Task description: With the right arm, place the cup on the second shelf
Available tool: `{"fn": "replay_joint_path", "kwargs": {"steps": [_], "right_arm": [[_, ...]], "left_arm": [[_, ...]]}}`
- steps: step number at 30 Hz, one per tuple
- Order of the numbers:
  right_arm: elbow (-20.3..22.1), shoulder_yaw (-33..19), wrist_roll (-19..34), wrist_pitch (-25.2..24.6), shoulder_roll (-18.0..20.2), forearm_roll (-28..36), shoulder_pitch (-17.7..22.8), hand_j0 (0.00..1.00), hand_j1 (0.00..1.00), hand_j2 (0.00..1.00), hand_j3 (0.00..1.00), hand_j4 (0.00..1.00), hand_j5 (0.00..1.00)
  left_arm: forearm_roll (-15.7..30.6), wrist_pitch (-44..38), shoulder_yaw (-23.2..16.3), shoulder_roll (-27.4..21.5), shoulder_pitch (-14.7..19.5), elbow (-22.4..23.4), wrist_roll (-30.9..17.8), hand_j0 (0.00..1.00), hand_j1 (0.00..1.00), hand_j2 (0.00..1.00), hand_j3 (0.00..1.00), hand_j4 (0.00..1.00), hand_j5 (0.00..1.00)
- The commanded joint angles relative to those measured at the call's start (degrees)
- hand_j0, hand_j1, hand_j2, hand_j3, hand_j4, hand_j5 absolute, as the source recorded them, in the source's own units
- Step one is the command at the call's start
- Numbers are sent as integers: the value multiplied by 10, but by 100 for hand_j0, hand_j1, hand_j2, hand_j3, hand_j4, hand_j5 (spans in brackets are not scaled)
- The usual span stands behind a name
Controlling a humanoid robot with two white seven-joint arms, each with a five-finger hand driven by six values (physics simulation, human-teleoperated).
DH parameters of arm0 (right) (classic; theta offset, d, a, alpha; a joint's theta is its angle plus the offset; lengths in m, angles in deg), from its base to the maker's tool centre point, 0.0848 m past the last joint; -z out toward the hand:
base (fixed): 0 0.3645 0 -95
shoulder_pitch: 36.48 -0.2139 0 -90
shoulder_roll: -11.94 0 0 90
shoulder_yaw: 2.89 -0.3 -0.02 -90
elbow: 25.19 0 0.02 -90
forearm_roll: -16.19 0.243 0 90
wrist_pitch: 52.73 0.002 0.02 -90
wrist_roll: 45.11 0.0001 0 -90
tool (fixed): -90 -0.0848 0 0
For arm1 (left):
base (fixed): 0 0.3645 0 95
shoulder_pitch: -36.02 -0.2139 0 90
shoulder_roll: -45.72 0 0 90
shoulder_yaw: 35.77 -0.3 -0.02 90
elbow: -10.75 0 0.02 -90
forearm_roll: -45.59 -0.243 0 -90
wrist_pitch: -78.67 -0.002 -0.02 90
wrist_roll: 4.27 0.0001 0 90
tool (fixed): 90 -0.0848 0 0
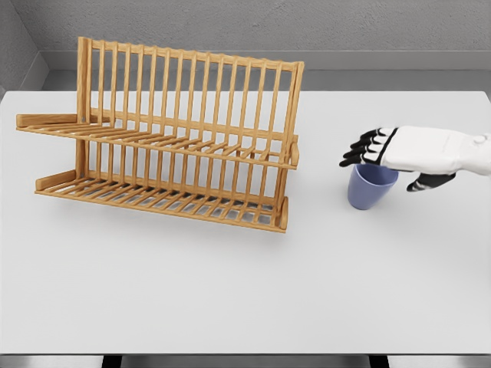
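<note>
While the black fingers (360,150) reached out flat and loose over the blue cup (370,188), holding nothing, right hand (410,153) just above the cup's rim, cup upright on the white table (230,291), wooden rack (169,138) well apart, both shelves bare

White table (230,291) w/ grey wall (307,27) behind, dark gaps under table's front edge.

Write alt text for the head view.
The robot's white right hand reaches over a blue cup standing upright on a white table. Left of it stands an empty two-tier wooden dish rack.
</note>
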Motion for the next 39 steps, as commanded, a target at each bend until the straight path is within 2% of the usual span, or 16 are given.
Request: {"fn": "replay_joint_path", "kwargs": {"steps": [1, 8, 9, 12, 30, 34, 39], "right_arm": [[-13, 9, 0, -2, -6, 2, -1, 100, 100, 100, 100, 100, 100], [-44, 11, 0, -2, -22, 2, -11, 100, 100, 100, 100, 100, 100], [-56, 11, 0, -2, -33, 2, -17, 100, 100, 100, 100, 100, 100], [-69, 36, 0, -2, -45, 2, -33, 100, 100, 100, 100, 100, 100], [-69, 56, 0, -2, -45, -7, -33, 100, 100, 100, 100, 100, 100], [-98, 58, 0, -2, -46, -7, -34, 100, 100, 100, 100, 100, 100], [-112, 59, 0, -2, -61, -7, -45, 100, 100, 100, 100, 100, 100]], "left_arm": [[0, 0, 0, 0, 0, 0, 0, 100, 100, 100, 100, 100, 100], [0, 0, 0, 0, 0, 0, 0, 100, 100, 100, 100, 100, 100], [0, 1, 0, 0, 0, 0, 0, 100, 100, 100, 100, 100, 100], [0, 0, 0, 0, 0, 0, 0, 100, 100, 100, 100, 100, 100], [0, 0, 0, 0, 0, 1, 0, 100, 100, 100, 100, 100, 100], [0, 1, 0, 0, 0, 1, 0, 100, 100, 100, 100, 100, 100], [0, 1, 0, 0, 0, 0, 0, 100, 100, 100, 100, 100, 100]]}}
